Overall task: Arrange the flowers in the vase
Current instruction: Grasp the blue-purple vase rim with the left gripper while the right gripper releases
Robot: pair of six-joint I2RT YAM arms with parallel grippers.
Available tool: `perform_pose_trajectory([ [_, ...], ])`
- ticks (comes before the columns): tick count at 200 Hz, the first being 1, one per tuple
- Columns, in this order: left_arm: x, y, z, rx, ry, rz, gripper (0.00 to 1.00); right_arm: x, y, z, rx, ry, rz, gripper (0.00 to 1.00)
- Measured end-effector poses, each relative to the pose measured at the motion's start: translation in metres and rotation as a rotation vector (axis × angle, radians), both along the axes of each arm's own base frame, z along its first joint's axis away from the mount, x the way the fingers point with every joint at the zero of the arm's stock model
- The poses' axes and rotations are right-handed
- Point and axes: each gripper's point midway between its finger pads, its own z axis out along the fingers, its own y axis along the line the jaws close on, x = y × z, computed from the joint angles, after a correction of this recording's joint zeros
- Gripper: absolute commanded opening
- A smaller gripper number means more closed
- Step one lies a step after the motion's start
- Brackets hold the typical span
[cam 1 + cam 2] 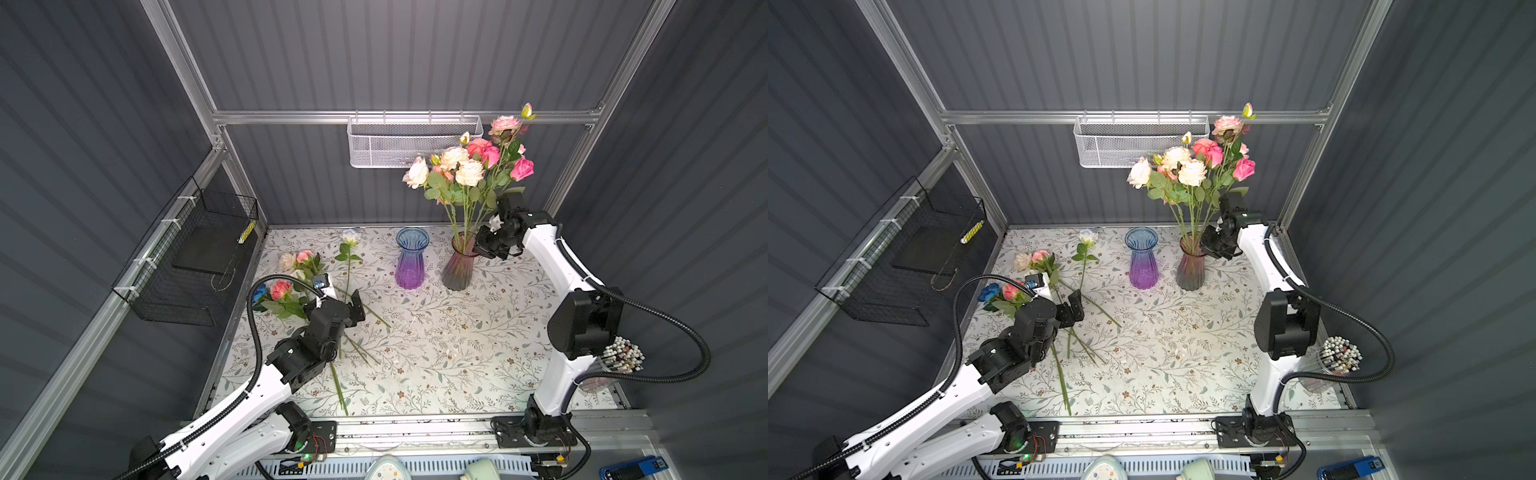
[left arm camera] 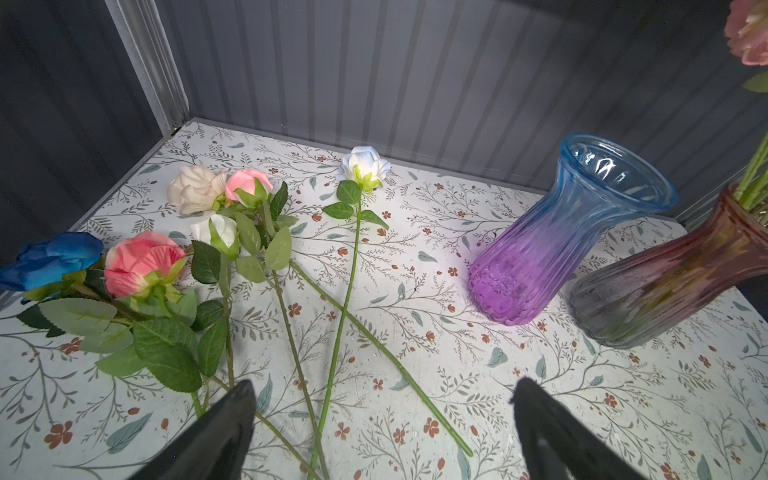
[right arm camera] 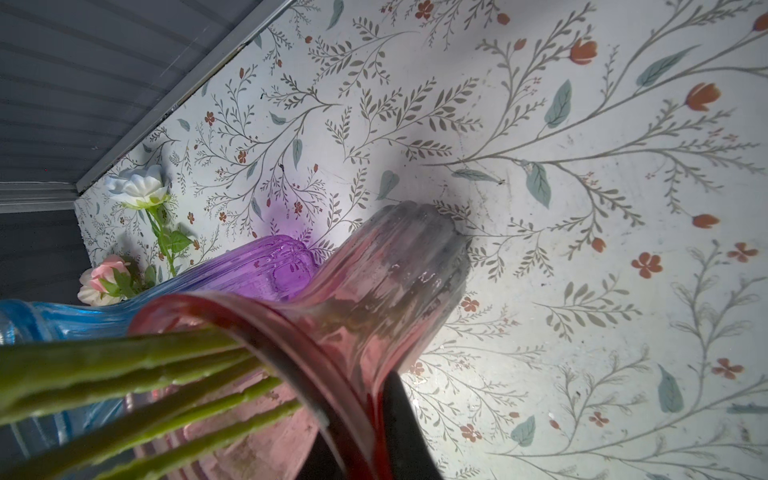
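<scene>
flowers (image 1: pixel 280 289) loose on table (image 1: pixel 457 353), left; crossed stems clearest in left wrist view | left gripper (image 2: pixel 384 386) spread wide above them | blue vase (image 1: pixel 411 259) upright, centre | pink vase (image 1: pixel 459 270) holds bouquet (image 1: pixel 469 170), right wrist view shows stems only | right gripper (image 1: pixel 480 248) pinching its rim

A white surface (image 1: pixel 478 365) printed with grey-green sprigs and small rust-red blossoms carried a ribbed blue-and-purple vase (image 1: pixel 410 262), blue at the rim, and a pink-and-grey vase (image 1: pixel 459 268), pink at the rim. The flowers (image 1: pixel 469 172) were pink, coral, cream and white with green leaves; one rose (image 2: pixel 52 257) was deep blue. A mesh basket (image 1: pixel 415 143) was white, a wire basket (image 1: pixel 187 257) black. The ribbed walls (image 1: pixel 395 54) were dark grey, the arms (image 1: pixel 266 390) white and black.
</scene>
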Motion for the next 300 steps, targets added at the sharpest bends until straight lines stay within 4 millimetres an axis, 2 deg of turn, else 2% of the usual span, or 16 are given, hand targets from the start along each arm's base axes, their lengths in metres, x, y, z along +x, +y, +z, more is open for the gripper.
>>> perform_pose_trajectory([
  [20,0.001,-0.002,0.001,0.000,0.004,-0.005,0.98,-0.001,0.001,0.000,-0.003,0.011,0.013,0.16],
  [36,0.002,-0.003,0.003,-0.002,0.003,-0.009,0.98,-0.001,0.002,-0.001,-0.004,0.020,0.020,0.17],
  [51,0.002,-0.004,0.004,-0.003,0.003,-0.011,0.98,0.000,0.004,0.001,-0.004,0.015,0.029,0.28],
  [75,0.003,-0.006,0.005,-0.001,0.005,-0.015,0.99,0.002,0.011,0.009,0.002,-0.010,0.050,0.37],
  [145,0.011,-0.021,0.010,-0.002,0.027,-0.052,0.99,0.001,0.013,0.023,0.009,-0.050,0.060,0.48],
  [196,0.016,-0.034,0.010,0.006,0.053,-0.088,0.99,-0.018,0.007,0.050,-0.001,-0.134,0.064,0.53],
  [225,0.026,-0.049,0.019,0.009,0.065,-0.118,0.97,-0.035,-0.001,0.060,-0.013,-0.171,0.055,0.55],
  [251,0.048,-0.066,0.034,-0.019,0.098,-0.156,0.91,-0.058,-0.011,0.069,-0.041,-0.214,0.035,0.56],
  [266,0.075,-0.070,0.043,-0.057,0.132,-0.166,0.86,-0.076,-0.018,0.077,-0.054,-0.255,0.021,0.57],
  [300,0.141,-0.089,0.060,-0.107,0.208,-0.206,0.84,-0.120,-0.029,0.100,-0.059,-0.375,-0.006,0.58],
])
